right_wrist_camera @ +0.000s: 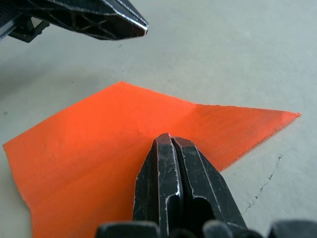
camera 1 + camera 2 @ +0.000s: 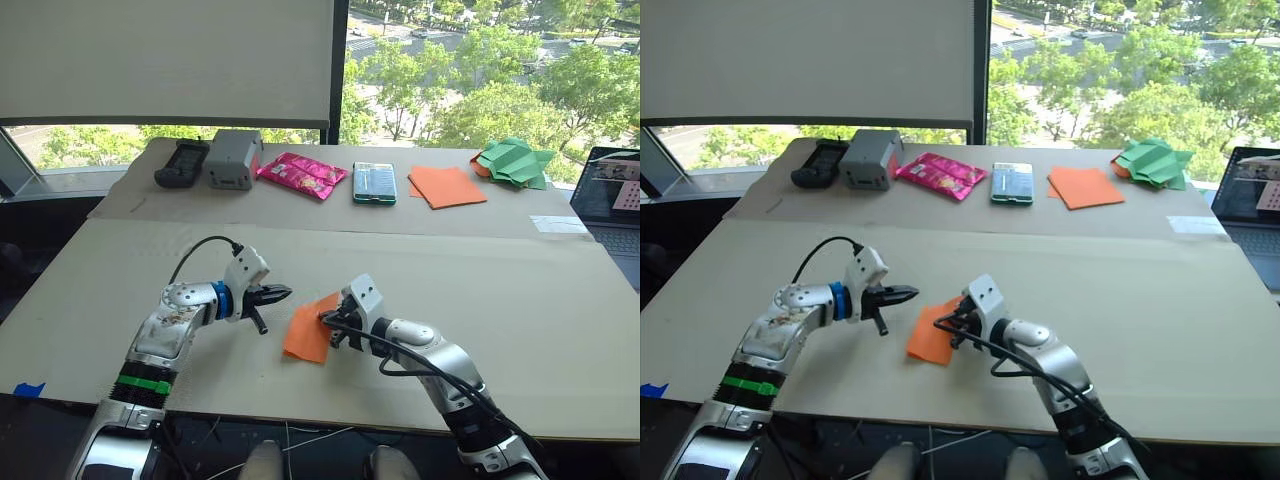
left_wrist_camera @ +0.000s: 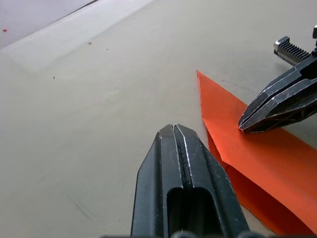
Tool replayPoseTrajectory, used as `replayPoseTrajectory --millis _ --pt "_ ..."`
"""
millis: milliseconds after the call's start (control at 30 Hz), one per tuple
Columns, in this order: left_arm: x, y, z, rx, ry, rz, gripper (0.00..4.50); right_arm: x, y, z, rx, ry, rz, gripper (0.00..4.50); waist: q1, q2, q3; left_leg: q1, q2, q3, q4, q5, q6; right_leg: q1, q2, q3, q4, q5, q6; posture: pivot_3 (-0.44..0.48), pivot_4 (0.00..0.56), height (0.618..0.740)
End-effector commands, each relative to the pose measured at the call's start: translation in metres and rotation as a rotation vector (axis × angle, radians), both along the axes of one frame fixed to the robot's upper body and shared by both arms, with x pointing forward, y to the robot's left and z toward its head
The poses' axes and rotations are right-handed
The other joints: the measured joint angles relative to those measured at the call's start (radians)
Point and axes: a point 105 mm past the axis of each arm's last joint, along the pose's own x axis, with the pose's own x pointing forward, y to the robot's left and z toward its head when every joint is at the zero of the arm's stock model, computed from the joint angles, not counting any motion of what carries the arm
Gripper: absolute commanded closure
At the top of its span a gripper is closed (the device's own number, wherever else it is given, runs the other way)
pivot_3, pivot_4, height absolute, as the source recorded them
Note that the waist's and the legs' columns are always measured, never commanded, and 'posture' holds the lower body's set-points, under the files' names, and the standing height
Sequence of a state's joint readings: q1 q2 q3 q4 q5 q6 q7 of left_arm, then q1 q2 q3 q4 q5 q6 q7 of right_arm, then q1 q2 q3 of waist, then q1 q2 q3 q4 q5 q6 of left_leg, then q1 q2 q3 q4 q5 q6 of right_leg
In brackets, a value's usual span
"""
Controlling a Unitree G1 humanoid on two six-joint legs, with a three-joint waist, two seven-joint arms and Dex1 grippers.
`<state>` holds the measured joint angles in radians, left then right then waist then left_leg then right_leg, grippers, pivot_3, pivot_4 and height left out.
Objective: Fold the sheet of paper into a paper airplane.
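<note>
A: Where is the paper (image 2: 310, 330)?

B: Flat on the desk (image 2: 560, 330), near the front edge, between the two end effectors. It is folded, with a crease running through it and one corner tapering to a point.

A: And the right end effector (image 2: 327, 318)?

B: Its fingers are pressed together with no gap, and the tips rest on top of the paper, pinning it to the desk rather than gripping it. In the right wrist view they sit right on the crease.

A: The left end effector (image 2: 282, 292)?

B: Fingers closed together too, holding nothing. It is just off the paper's left edge, pointing toward it; I can't tell whether it touches the desk.

A: What else is on the desk?

B: Along the far side: a black device (image 2: 181, 162), a grey box (image 2: 232, 158), a pink packet (image 2: 301, 174), a green-edged case (image 2: 374, 183), a stack of orange sheets (image 2: 446, 186) and green paper shapes (image 2: 515, 162). A laptop (image 2: 610, 195) sits at the right edge.
</note>
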<state>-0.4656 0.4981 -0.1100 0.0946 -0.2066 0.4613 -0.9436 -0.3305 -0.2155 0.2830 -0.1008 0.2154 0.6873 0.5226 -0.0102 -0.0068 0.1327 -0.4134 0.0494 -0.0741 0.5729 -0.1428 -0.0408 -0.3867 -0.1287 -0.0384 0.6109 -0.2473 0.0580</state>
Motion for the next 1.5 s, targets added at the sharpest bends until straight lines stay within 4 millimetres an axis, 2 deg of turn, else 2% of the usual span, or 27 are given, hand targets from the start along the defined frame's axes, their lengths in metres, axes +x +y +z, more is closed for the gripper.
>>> replayPoseTrajectory --millis 33,167,300,433,700,867,1000,1200,1500 --pt "-0.007 -0.021 0.010 -0.071 -0.011 -0.088 4.47 0.002 0.001 0.002 -0.004 -0.014 0.002 4.50 -0.001 0.000 0.000 0.000 0.000 0.000 0.000 0.000 0.001 0.000 0.000 0.000 0.000 0.000 0.000 0.000 0.150 0.702" --pt "-0.011 -0.026 -0.018 -0.022 0.047 -0.117 4.47 0.002 -0.001 0.005 -0.004 -0.025 0.000 4.50 -0.001 0.000 0.000 0.000 0.000 0.000 0.000 0.002 0.003 0.000 0.000 0.000 0.000 0.000 0.000 0.000 0.150 0.702" --pt "-0.009 -0.023 -0.038 0.040 0.072 -0.119 4.47 0.001 -0.004 0.012 0.004 -0.059 0.011 4.50 -0.002 0.000 0.000 0.000 0.000 0.000 0.000 0.002 0.003 0.000 0.000 0.000 0.000 0.000 0.000 0.000 0.150 0.702" --pt "-0.007 -0.021 -0.048 0.078 0.073 -0.119 4.47 0.001 -0.011 0.020 -0.001 -0.093 0.009 4.50 0.001 0.000 0.000 0.000 0.000 0.000 0.000 0.002 0.003 0.000 0.000 0.000 0.000 0.000 0.000 0.000 0.150 0.702" --pt "-0.017 -0.022 -0.066 0.070 0.127 -0.123 4.47 0.005 -0.017 0.014 -0.046 -0.115 0.026 4.50 0.001 0.000 -0.002 0.001 0.000 0.000 0.000 0.001 0.001 0.000 0.000 0.000 0.000 0.000 0.000 0.000 0.150 0.702" --pt "-0.022 -0.021 -0.072 0.083 0.133 -0.127 4.47 0.006 -0.017 0.000 -0.108 -0.091 0.075 4.50 -0.001 0.001 -0.005 0.002 0.000 0.000 0.000 0.002 0.003 0.001 0.000 0.000 0.000 0.000 0.000 0.000 0.150 0.702" --pt "-0.022 -0.022 -0.071 0.077 0.134 -0.122 4.47 0.015 -0.023 -0.015 -0.177 -0.045 0.048 4.50 -0.002 0.002 -0.009 0.005 0.000 0.000 0.000 0.000 0.000 0.003 0.000 0.000 0.001 0.000 -0.001 0.000 0.150 0.702" --pt "-0.025 -0.020 -0.070 0.074 0.137 -0.119 4.47 0.029 -0.030 -0.022 -0.210 -0.013 -0.004 4.50 -0.002 0.002 -0.011 0.006 0.000 0.000 0.000 0.000 0.000 0.004 0.000 0.001 0.001 0.000 -0.001 0.000 0.150 0.702" --pt "-0.027 -0.017 -0.071 0.086 0.138 -0.113 4.47 0.046 -0.033 -0.021 -0.205 -0.020 -0.044 4.50 -0.002 0.002 -0.012 0.007 0.000 0.000 0.000 0.000 0.000 0.004 0.000 0.001 0.001 -0.001 -0.001 0.000 0.150 0.702"
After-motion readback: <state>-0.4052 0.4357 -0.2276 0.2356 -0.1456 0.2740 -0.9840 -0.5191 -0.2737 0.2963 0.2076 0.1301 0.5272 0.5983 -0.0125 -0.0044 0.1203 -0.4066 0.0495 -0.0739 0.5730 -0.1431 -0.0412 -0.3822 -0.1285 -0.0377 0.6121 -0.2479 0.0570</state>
